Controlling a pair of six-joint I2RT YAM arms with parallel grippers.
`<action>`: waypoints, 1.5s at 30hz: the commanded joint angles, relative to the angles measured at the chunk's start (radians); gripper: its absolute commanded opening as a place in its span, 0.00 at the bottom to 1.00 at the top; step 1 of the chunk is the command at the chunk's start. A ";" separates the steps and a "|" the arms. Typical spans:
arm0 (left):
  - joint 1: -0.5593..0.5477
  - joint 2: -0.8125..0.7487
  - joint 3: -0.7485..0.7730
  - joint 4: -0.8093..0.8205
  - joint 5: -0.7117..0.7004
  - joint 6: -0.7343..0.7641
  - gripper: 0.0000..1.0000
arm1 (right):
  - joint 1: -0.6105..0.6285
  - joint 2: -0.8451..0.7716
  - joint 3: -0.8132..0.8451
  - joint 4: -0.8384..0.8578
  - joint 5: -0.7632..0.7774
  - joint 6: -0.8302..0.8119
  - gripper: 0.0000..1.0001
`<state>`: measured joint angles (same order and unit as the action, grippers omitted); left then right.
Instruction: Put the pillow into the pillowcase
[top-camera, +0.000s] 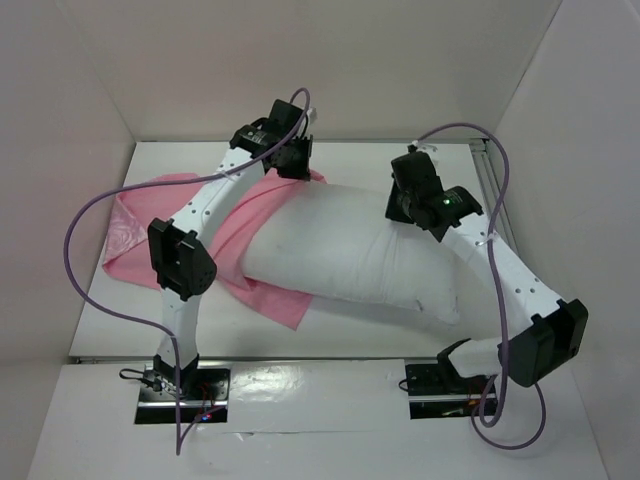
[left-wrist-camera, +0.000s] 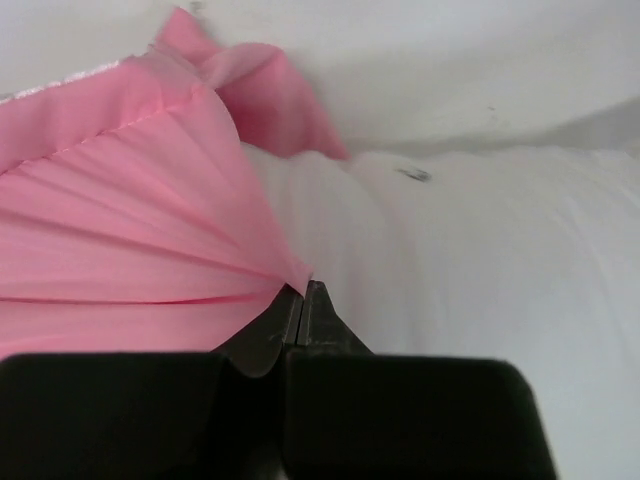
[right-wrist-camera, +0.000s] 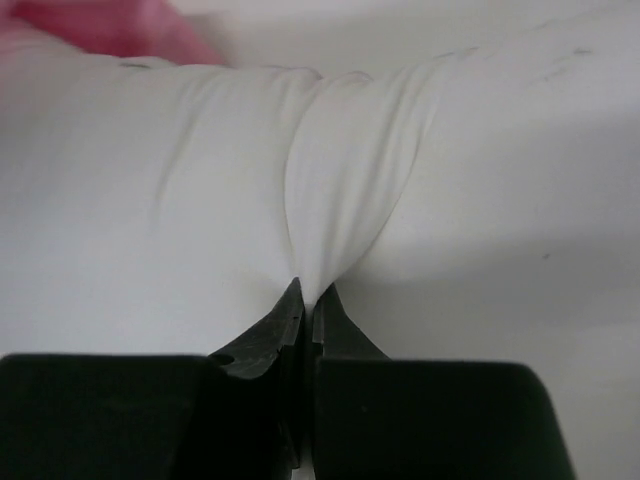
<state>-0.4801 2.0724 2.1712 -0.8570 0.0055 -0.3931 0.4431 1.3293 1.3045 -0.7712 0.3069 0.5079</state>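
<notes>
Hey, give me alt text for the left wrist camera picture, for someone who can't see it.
The left gripper is shut on a pinch of the pink pillowcase, whose pleats fan out up and to the left from its fingertips. The white pillow fills the right side of the view.

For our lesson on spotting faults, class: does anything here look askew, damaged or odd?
Nothing looks torn or spilled. The pillow lies slantwise, almost all of it outside the rumpled pillowcase, which bunches at its end nearest the left arm. A small dark speck marks the pillow's white fabric in the left wrist view.
</notes>
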 joint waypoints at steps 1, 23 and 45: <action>-0.075 -0.089 0.084 0.027 0.200 -0.007 0.00 | 0.095 -0.059 0.160 0.075 -0.019 0.058 0.00; -0.100 -0.250 0.099 -0.114 -0.270 0.046 1.00 | 0.169 -0.056 0.089 -0.068 0.173 -0.025 1.00; 0.015 -1.307 -1.594 0.331 -0.220 -0.740 0.90 | 0.583 0.289 0.345 -0.111 0.209 -0.307 1.00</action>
<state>-0.4492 0.7948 0.5922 -0.6670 -0.1967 -1.0264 1.0061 1.6371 1.6047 -0.8631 0.4946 0.2306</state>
